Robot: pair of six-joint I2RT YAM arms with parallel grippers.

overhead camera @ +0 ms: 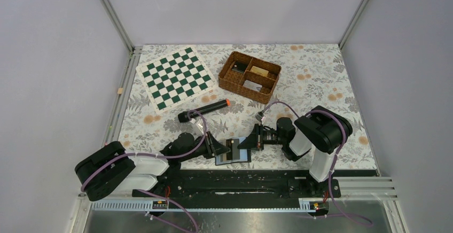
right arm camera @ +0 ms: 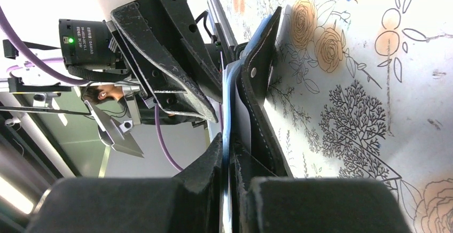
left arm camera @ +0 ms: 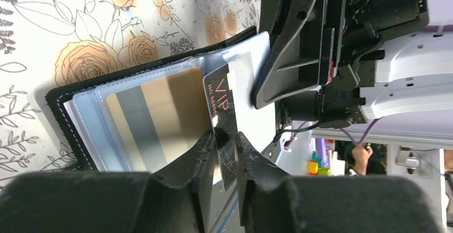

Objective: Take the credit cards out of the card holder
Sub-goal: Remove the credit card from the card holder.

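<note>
The dark brown-black credit card (left arm camera: 227,91), orange VIP lettering showing, stands partway out of its clear sleeve, between the left gripper's closing fingers. Right beside it, the orange-yellow card (left arm camera: 155,115) with its silver stripe sits fully pocketed. The flat black bifold card holder (left arm camera: 56,102) lies open at the tabletop's near edge, about midway along, and the right gripper (right arm camera: 229,150) is clamped on its blue-grey panel from the other side. The dark card seems to run lengthwise from near to far, across the left gripper, so a sideways pull to the left looks right. The black cylinder with an orange tip (overhead camera: 205,109), the brown wicker basket (overhead camera: 235,87) and the green-and-white chessboard mat (overhead camera: 176,78) sit well apart, toward the far edge.
</note>
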